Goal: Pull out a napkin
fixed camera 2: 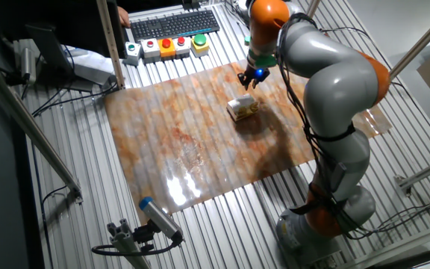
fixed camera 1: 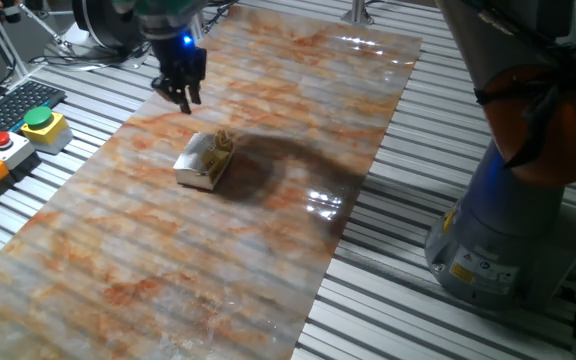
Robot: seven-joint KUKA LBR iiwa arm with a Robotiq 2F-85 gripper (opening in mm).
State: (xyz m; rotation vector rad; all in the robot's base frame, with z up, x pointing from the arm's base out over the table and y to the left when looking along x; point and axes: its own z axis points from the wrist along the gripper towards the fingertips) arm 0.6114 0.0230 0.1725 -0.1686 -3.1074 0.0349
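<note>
Gripper (fixed camera 1: 183, 93) hangs above and just beyond the small box (fixed camera 1: 206, 160), apart from it, fingers nearly together, holding nothing; napkin (fixed camera 1: 199, 153) shows white in the box's top.

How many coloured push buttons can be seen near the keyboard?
5: in the other fixed view, a row beside the keyboard holds small green, red, orange, red and big green buttons. More may be hidden.
</note>
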